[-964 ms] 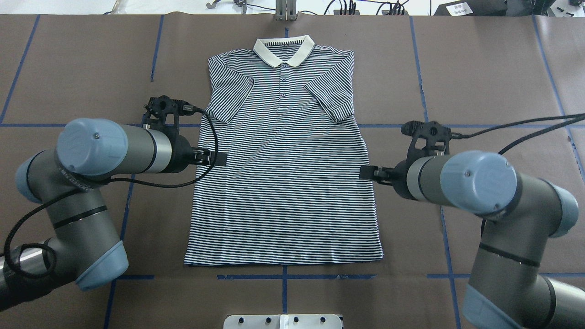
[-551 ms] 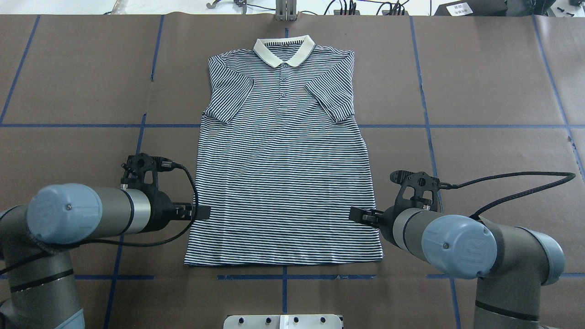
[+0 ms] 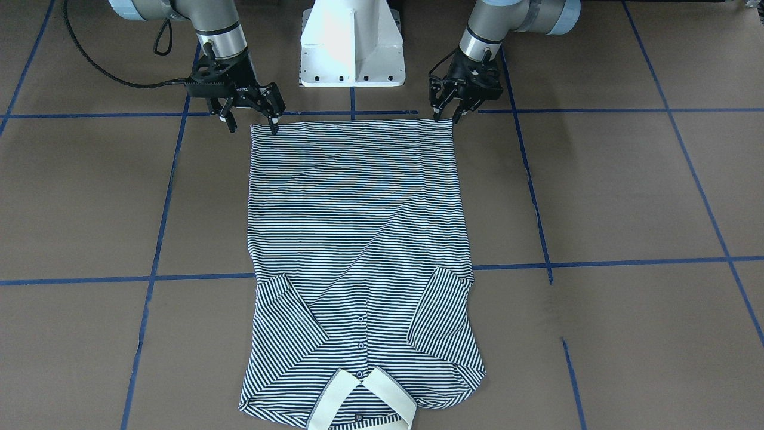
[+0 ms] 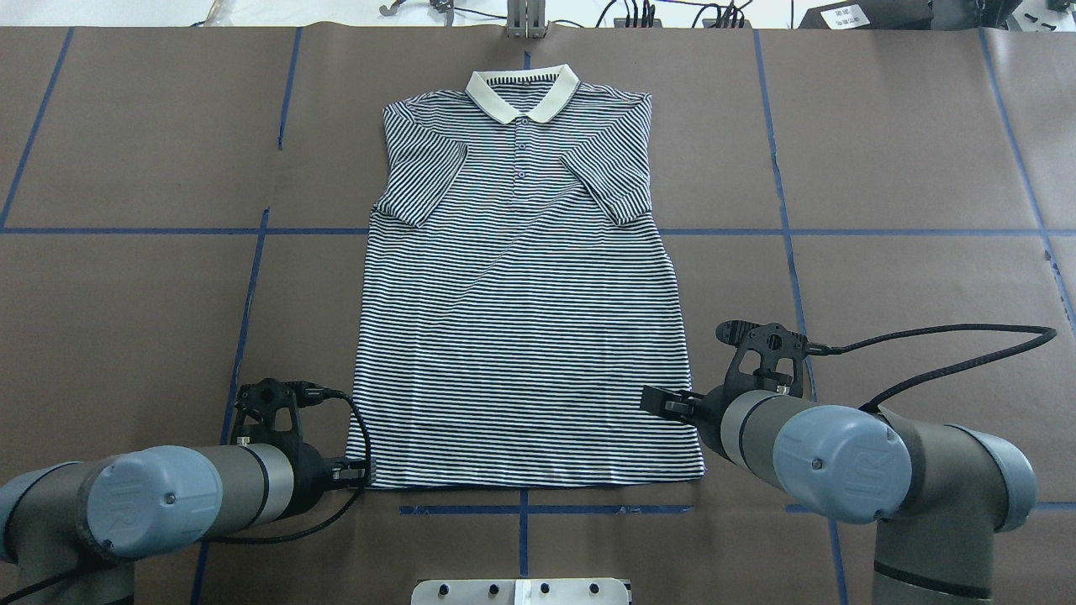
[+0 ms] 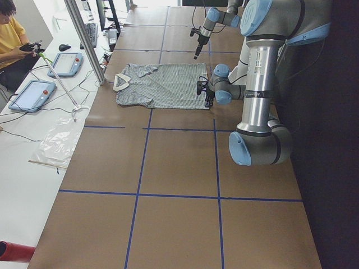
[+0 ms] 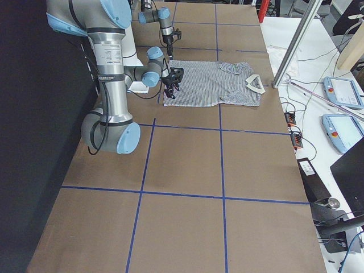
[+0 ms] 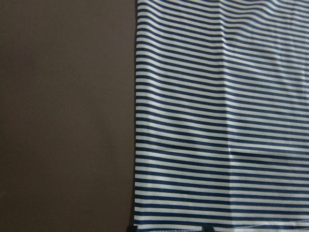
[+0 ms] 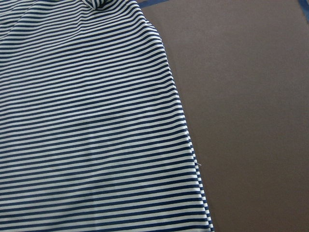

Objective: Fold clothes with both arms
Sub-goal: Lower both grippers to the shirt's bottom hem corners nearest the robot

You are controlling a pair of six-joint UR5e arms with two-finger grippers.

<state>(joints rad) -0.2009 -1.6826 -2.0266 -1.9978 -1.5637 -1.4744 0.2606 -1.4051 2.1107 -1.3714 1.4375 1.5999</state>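
1. Left gripper (image 3: 447, 117): fingers spread, holding nothing, poised at the near hem corner of the polo shirt (image 4: 521, 336) on the robot's left side.
2. Polo shirt: 1 piece, navy-and-white stripes, lying flat and front up on the brown table (image 4: 126, 151). The cream collar (image 4: 523, 92) is at the far end, both sleeves are folded in over the chest, and the hem is nearest the robot.
3. Right gripper (image 3: 252, 125): fingers spread wide, holding nothing, over the shirt's side edge near the other hem corner.

Brown table (image 4: 126, 126) with blue tape lines (image 4: 908, 231); white pedestal (image 3: 352, 42).
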